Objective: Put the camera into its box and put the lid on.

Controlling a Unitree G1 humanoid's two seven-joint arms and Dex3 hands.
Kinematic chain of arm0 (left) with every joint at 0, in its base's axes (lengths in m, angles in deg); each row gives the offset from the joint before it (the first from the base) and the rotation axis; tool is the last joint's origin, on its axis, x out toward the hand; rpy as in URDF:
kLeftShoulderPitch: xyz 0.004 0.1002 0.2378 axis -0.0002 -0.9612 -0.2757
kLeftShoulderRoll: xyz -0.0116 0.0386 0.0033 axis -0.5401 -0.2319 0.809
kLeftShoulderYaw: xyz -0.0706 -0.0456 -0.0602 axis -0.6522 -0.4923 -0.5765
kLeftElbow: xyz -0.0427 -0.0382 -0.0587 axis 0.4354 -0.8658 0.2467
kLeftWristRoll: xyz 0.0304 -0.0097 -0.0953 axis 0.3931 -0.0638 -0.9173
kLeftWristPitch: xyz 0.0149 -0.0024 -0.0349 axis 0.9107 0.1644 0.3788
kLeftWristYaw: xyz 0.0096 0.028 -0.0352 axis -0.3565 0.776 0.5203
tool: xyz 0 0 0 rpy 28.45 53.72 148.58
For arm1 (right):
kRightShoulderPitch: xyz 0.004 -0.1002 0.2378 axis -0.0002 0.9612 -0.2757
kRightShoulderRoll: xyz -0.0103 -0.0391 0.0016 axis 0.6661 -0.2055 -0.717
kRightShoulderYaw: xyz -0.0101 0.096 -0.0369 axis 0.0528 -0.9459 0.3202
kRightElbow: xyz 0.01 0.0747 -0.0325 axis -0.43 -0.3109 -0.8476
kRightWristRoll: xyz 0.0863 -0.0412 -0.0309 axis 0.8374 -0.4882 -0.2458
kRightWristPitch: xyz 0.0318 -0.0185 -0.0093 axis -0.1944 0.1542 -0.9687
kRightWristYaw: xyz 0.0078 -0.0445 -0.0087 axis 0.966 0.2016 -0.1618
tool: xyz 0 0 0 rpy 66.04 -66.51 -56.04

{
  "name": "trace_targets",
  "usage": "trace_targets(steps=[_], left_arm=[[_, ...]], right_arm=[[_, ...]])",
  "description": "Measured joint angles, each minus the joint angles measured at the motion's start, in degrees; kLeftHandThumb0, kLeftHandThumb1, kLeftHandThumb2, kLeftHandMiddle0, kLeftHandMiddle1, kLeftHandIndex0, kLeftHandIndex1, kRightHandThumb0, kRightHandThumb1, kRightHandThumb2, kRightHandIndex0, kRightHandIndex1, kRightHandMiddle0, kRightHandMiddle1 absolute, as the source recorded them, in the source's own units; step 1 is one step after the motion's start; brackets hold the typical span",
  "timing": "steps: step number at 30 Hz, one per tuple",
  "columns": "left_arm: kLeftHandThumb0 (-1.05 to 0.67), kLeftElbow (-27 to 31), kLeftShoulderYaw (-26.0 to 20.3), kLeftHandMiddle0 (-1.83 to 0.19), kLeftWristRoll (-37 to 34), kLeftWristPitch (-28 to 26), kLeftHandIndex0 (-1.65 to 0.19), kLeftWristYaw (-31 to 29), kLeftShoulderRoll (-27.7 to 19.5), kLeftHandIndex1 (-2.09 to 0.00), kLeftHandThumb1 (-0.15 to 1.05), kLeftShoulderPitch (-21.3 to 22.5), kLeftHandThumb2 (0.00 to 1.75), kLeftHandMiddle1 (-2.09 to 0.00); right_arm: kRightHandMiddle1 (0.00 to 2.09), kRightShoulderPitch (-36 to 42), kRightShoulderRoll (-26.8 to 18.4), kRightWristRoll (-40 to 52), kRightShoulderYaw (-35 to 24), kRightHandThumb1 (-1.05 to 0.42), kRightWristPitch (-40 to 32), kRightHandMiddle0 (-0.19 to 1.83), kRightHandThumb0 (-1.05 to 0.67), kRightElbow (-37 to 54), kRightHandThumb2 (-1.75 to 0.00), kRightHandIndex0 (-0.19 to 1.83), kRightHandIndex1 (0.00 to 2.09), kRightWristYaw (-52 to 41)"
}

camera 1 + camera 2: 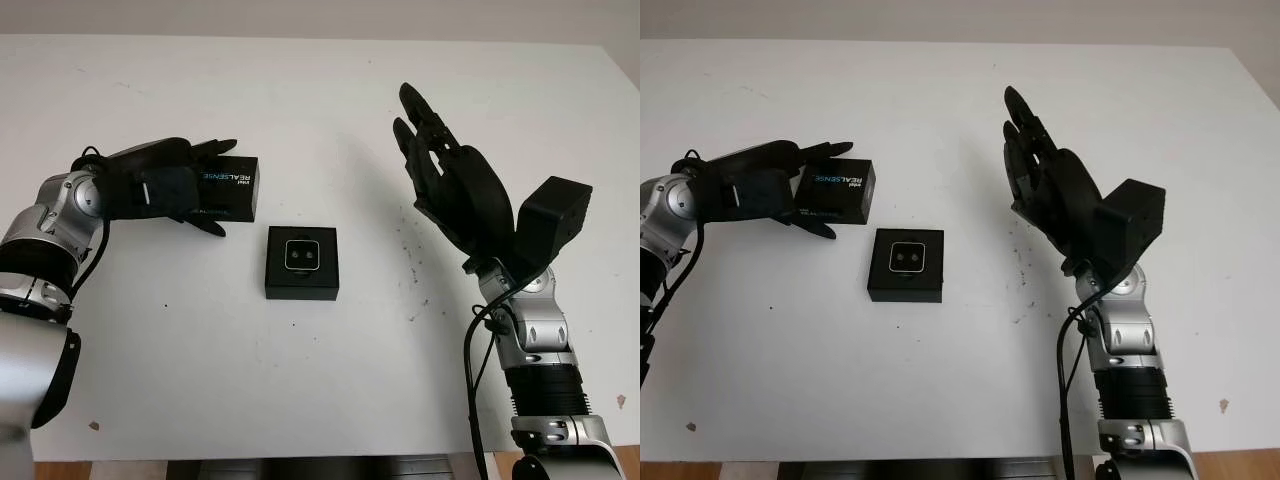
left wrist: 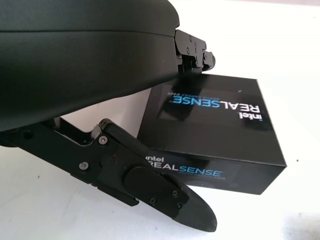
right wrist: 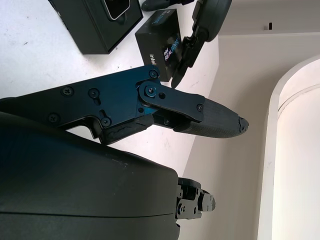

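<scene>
On the white table [image 1: 320,90] the open box [image 1: 302,263] sits near the middle, a black square tray with the camera [image 1: 303,256] lying in its recess, lens side up. Up and to the left of it, just apart from its corner, lies the lid [image 1: 228,187], a black carton printed "intel REALSENSE" on its top and side. The left hand [image 1: 178,187] is at the lid's left end, its fingers [image 1: 215,148] reaching along the far edge and one finger [image 2: 150,182] along the near side; in the left wrist view these fingers sit on either side of the carton, though whether they actually press it or merely bracket it is hard to tell, and the lid appears to rest flat on the table. The right hand [image 1: 452,180] is raised above the table to the right of the box, well apart from it, palm turned toward the centre, open and holding nothing.
</scene>
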Motion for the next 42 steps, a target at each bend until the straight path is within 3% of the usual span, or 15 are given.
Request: trace_targets(steps=[3, 6, 9, 12, 14, 17, 22, 32, 42], left_arm=[[-0.43, -0.1, 0.4, -0.29, 1.0, 2.2, -0.24, 2.7, 0.0, -0.16, 0.82, 0.1, 0.06, -0.12], [-0.22, -0.6, 0.3, -0.53, 0.7, 5.5, -0.43, 5.4, 0.0, -0.22, 0.92, 0.1, 0.08, -0.17], [-0.18, -0.9, 0.3, -0.64, 0.5, 7.3, -0.51, 8.0, 0.0, -0.27, 0.99, 0.0, 0.08, -0.26], [-0.15, -1.3, 0.3, -0.57, 0.6, 7.8, -0.53, 9.3, 0.0, -0.40, 1.04, 0.0, 0.06, -0.56], [-0.13, -1.3, 0.3, -0.48, 0.5, 8.1, -0.50, 9.9, 0.0, -0.60, 1.04, 0.0, 0.07, -0.87], [-0.12, -1.3, -0.1, -0.42, -0.8, 7.8, -0.44, 9.7, 0.0, -0.87, 1.05, 0.0, 0.09, -1.17], [-0.12, 0.8, -1.2, -0.35, -3.3, 4.9, -0.36, 7.0, 0.0, -1.03, 1.05, -0.2, 0.10, -1.32], [-0.19, 14.8, -3.9, -0.37, -7.6, -11.4, -0.33, -1.3, 0.8, -1.18, 1.04, -3.5, 0.06, -1.50], [-0.24, 35.1, -7.9, -0.35, -11.8, -35.6, -0.26, -13.2, 0.9, -1.32, 1.05, -4.8, 0.07, -1.60]], right_arm=[[0.07, 0.3, 0.0, 0.0, 0.0, -1.05, 0.0, -0.07, -0.65, 0.0, -0.67, -0.09, 0.05, 0.0], [0.07, 0.4, 0.1, 0.0, 0.0, -1.05, 0.0, -0.07, -0.65, 0.0, -0.67, -0.08, 0.05, 0.0], [0.07, 0.4, 0.4, 0.0, 0.0, -1.05, 0.0, -0.06, -0.65, 0.0, -0.66, -0.08, 0.05, 0.2], [0.07, 0.4, 0.7, 0.0, 0.0, -1.05, 0.1, -0.06, -0.65, 0.0, -0.63, -0.07, 0.06, 0.2], [0.07, 0.5, 0.9, -0.1, 0.0, -1.05, 0.7, -0.05, -0.65, 0.0, -0.63, -0.07, 0.06, 0.2], [0.08, 0.6, 1.0, -0.4, 0.0, -1.05, 1.8, -0.05, -0.64, 0.0, -0.63, -0.07, 0.06, 0.2], [0.08, 0.9, 1.0, -1.1, 0.2, -1.05, 2.4, -0.04, -0.65, 0.0, -0.62, -0.06, 0.07, 0.2], [0.09, 1.6, 1.1, -1.6, 1.0, -1.05, 3.6, -0.04, -0.70, -0.1, -0.60, -0.05, 0.07, -0.2], [0.10, 1.7, 1.2, -3.3, 2.1, -1.05, 4.5, -0.04, -0.75, -0.4, -0.55, -0.05, 0.06, 0.1]])
